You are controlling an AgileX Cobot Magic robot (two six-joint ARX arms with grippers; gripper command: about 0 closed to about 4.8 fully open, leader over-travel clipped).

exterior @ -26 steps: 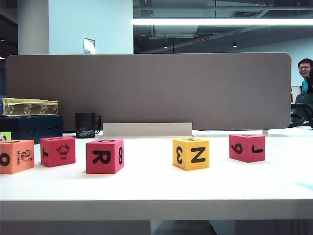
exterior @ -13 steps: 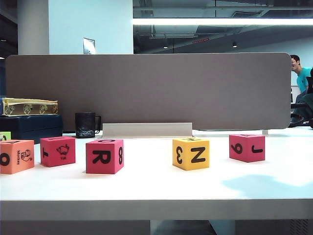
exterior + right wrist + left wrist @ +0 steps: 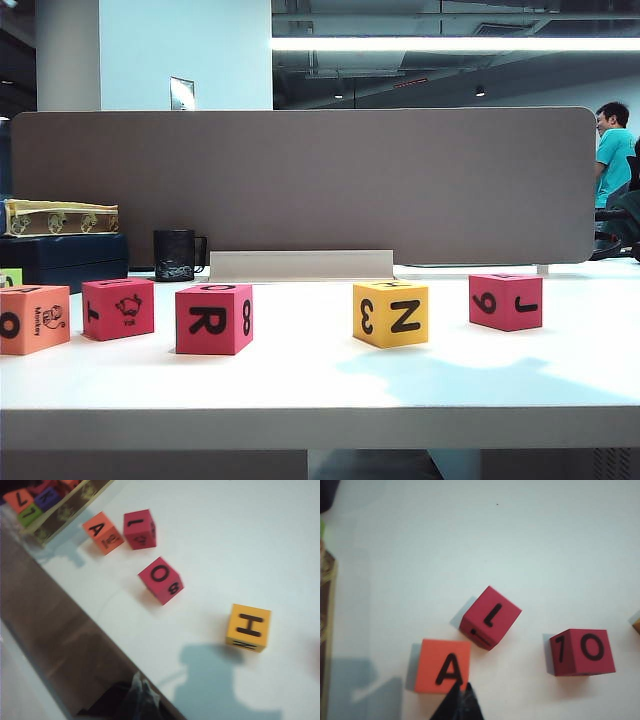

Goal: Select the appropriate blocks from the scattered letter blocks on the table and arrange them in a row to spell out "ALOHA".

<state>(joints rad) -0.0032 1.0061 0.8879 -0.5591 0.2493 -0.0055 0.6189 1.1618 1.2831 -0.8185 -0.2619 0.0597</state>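
Left hand point(image 3: 456, 705) hangs over the tabletop point(image 3: 545, 545), fingers pinched together, nothing held; orange A block point(image 3: 443, 666) just beside its tip, red L block point(image 3: 490, 617) near, red O block point(image 3: 582, 651) farther off. Right hand point(image 3: 137, 700) also closed and empty, above the table's front edge; yellow H block point(image 3: 248, 626) nearby.

You are looking across at a taupe divider panel point(image 3: 300, 185) that closes off the back of the scene, with a pale strip point(image 3: 300, 265) at its foot. Beside that strip stands a dark mug point(image 3: 176, 255), and further along a patterned tray point(image 3: 60, 218) rests on a dark box point(image 3: 62, 258). Over the panel a long ceiling light point(image 3: 455, 45) glows below dark ducting, a pale blue wall point(image 3: 185, 55) rises, and a person in a teal shirt point(image 3: 612, 145) stands at the panel's end.
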